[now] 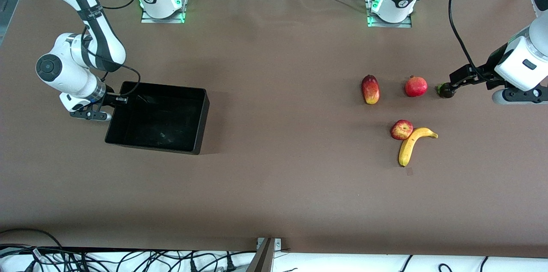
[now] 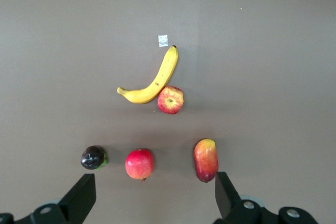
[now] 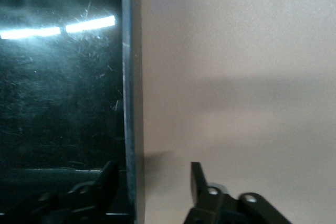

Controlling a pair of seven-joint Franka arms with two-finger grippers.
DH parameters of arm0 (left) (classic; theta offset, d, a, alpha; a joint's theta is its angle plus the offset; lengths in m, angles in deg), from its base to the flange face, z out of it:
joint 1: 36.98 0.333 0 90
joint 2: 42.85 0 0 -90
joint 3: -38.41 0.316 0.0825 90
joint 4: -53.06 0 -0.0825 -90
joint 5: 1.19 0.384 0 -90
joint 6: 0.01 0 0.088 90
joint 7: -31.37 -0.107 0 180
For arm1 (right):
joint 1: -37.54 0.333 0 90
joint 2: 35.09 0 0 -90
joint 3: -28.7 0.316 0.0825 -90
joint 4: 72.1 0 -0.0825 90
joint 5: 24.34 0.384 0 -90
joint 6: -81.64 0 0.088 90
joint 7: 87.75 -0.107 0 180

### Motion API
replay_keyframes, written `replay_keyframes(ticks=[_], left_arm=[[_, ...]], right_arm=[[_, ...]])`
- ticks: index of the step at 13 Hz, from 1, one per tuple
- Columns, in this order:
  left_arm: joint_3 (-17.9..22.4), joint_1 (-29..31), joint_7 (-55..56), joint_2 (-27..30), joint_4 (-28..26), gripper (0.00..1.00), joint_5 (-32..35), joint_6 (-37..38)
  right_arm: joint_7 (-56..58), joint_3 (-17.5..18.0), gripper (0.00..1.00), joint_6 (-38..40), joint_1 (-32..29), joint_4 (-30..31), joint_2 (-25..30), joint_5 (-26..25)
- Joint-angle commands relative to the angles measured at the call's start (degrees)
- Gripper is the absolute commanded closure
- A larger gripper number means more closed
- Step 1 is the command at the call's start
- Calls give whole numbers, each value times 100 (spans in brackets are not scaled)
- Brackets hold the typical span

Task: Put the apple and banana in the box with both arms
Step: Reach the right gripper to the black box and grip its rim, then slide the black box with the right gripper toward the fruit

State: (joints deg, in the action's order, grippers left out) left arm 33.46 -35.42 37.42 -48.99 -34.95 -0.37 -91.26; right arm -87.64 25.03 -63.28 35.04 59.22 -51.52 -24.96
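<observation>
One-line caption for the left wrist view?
Open left pincer hovers over five fruits; banana touches apple.

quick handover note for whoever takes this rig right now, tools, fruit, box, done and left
Left tool: open, holding nothing, up over the table at the left arm's end, by the dark fruit.
Right tool: jaws astride the box wall at the right arm's end, one finger inside, one outside, not clamped yet.
Apple and banana: touching on the table, nearer the front camera than the mango and pomegranate.
Done: nothing in the box.
Left: all five fruits.
</observation>
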Motion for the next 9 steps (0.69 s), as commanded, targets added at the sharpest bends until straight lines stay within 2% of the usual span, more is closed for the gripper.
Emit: replay_keyframes(ticks=[1, 7, 9], left_arm=[[-23, 20, 28, -63, 162, 0, 23, 116], [-23, 20, 37, -63, 162, 0, 23, 116], [-15, 20, 37, -63, 162, 0, 23, 116]], right_arm=[[86, 59, 100, 34, -13, -142, -10, 10], [95, 155, 100, 104, -13, -282, 147, 431], [86, 637, 100, 829, -13, -745, 323, 475]])
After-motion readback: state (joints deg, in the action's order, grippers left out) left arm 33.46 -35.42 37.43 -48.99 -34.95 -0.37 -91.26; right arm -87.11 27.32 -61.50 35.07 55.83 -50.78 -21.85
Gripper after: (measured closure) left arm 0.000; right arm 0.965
